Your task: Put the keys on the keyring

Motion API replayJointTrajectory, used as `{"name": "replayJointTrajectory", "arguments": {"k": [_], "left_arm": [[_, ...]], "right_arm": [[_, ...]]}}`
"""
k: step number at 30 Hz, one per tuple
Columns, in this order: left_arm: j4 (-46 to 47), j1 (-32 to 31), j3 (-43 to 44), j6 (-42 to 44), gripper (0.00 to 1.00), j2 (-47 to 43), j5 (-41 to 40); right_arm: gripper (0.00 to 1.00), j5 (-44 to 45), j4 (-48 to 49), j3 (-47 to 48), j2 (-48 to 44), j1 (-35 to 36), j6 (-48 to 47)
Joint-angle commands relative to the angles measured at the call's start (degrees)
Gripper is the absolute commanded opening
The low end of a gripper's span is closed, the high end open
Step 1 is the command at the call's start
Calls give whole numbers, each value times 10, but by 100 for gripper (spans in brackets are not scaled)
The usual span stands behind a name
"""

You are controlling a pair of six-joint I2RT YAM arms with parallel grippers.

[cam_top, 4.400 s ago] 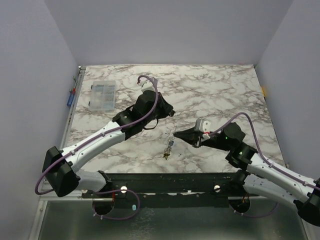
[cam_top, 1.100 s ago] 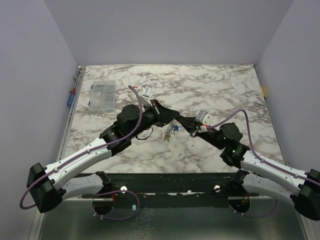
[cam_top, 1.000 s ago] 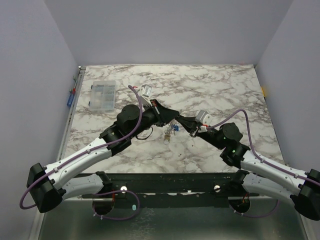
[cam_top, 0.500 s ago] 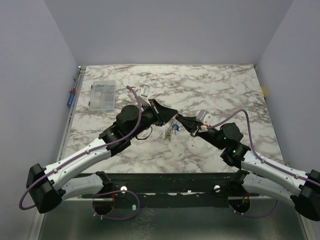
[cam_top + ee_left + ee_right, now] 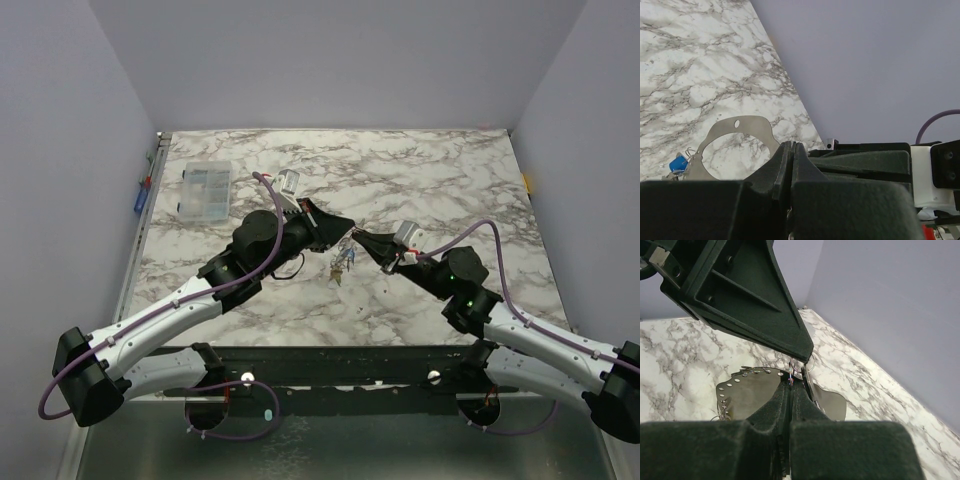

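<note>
My left gripper (image 5: 349, 227) and right gripper (image 5: 360, 239) meet tip to tip above the table's middle. The keys (image 5: 342, 263) hang in a small bunch just below them, one with a blue head (image 5: 677, 163). In the left wrist view my left gripper (image 5: 791, 145) is shut, and a key's head, a flat pale grey loop, runs in behind its fingers. In the right wrist view my right gripper (image 5: 791, 382) is shut on a thin metal piece, seemingly a key seen edge on. A small wire ring (image 5: 808, 363) hangs at the left fingertip (image 5: 799, 347) just above it.
A clear plastic compartment box (image 5: 204, 189) lies at the table's far left. The marble table (image 5: 430, 180) is walled on three sides. Purple cables (image 5: 470, 232) loop over both arms.
4.4 s ago the keys hung from my right gripper, with the grippers apart. Now the grippers meet and the bunch hangs off the table. Over the last second it hung nearly still.
</note>
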Motion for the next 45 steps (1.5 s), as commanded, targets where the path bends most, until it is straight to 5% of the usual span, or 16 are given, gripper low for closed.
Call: {"name": "replayJointTrajectory", "arguments": {"k": [1,25,37,45], "left_arm": [[-3,-3,-8,10,0,-12,-12],[-11,-4,-20,20,0,-21,-16],[-11,-4,-28,55,46,-57,-27],[-16,-3,-12,205,50,-84,7]], "right_arm": [[1,14,15,21,-14,2,0],[1,6,23,18,-22,2,7],[1,0,14,15,-31,2,12],[1,-31,-31,24,-47,2,11]]}}
